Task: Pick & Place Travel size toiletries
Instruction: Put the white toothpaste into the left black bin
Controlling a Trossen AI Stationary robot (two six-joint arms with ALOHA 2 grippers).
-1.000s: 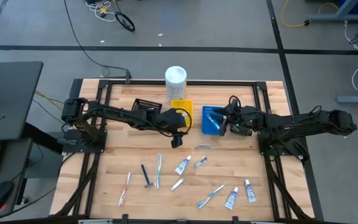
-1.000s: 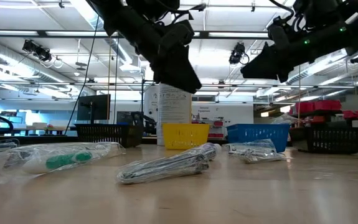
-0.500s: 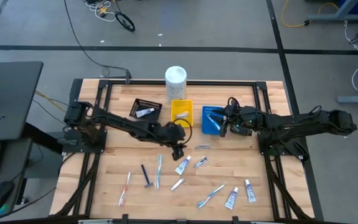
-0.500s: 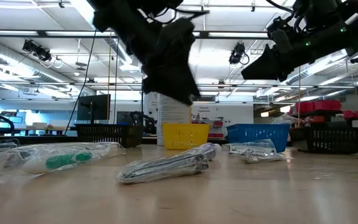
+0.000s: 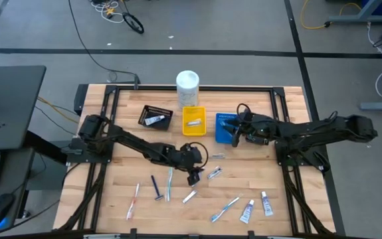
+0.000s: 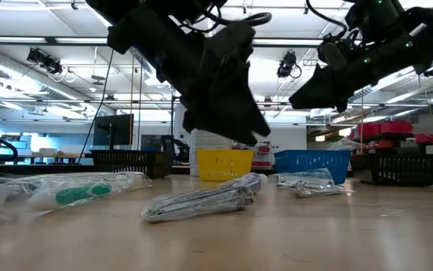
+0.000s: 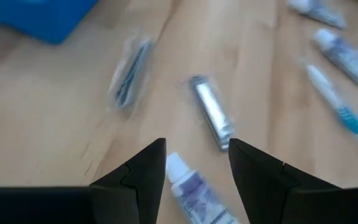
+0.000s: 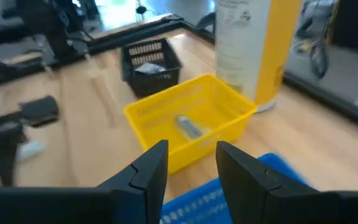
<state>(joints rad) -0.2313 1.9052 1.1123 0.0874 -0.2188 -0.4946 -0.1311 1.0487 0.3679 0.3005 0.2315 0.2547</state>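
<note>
**Left tool above tube at mid-tabletop; right tool over blue tray**

Left tool [image 5: 194, 176] hangs low over the middle of the tabletop [image 5: 124, 179], fingers [image 7: 142, 169] apart and empty, with a white toothpaste tube [image 7: 194, 198] lying between them and a silvery sachet [image 7: 211, 113] just beyond.

Right tool [image 5: 236, 135] sits above the blue tray [image 5: 221, 129], fingers [image 8: 147, 168] apart, holding nothing.

The yellow tray [image 5: 193, 121] contains 1 sachet [image 8: 188, 126]; the black tray [image 5: 156, 118] holds 1 tube.

The remaining toiletries lie loose on the tabletop nearer the front edge: toothbrushes [image 5: 170, 182], a dark-blue razor [image 5: 155, 188] and further tubes [image 5: 247, 212].
</note>
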